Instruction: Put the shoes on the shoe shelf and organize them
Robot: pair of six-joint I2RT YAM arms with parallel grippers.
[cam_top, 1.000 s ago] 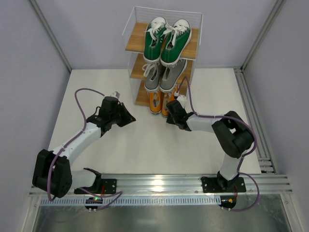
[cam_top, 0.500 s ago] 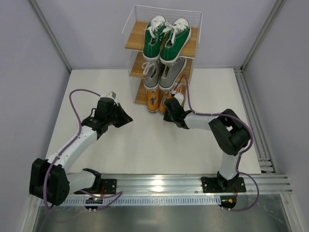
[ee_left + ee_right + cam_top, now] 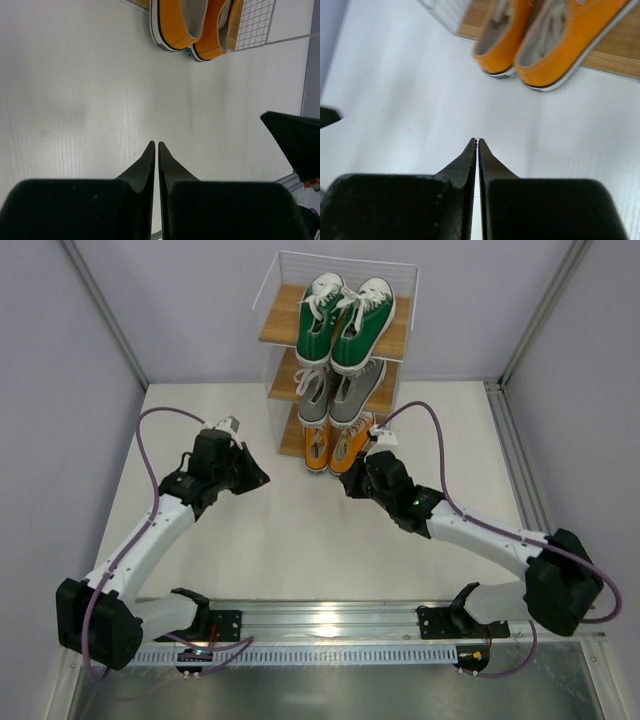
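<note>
Shoes (image 3: pixel 345 330) occupy all 3 shoe shelf (image 3: pixel 279 322) boards.

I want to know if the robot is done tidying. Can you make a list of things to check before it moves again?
1. Green shoes on the top board of the shelf: ok.
2. Grey shoes on the middle board: ok.
3. Orange shoes on the bottom board: ok.
4. Orange shoes pushed all the way in: not ok, their heels stick out past the board's front edge.
5. Left gripper shut and holding nothing: ok.
6. Right gripper shut and holding nothing: ok.
</note>
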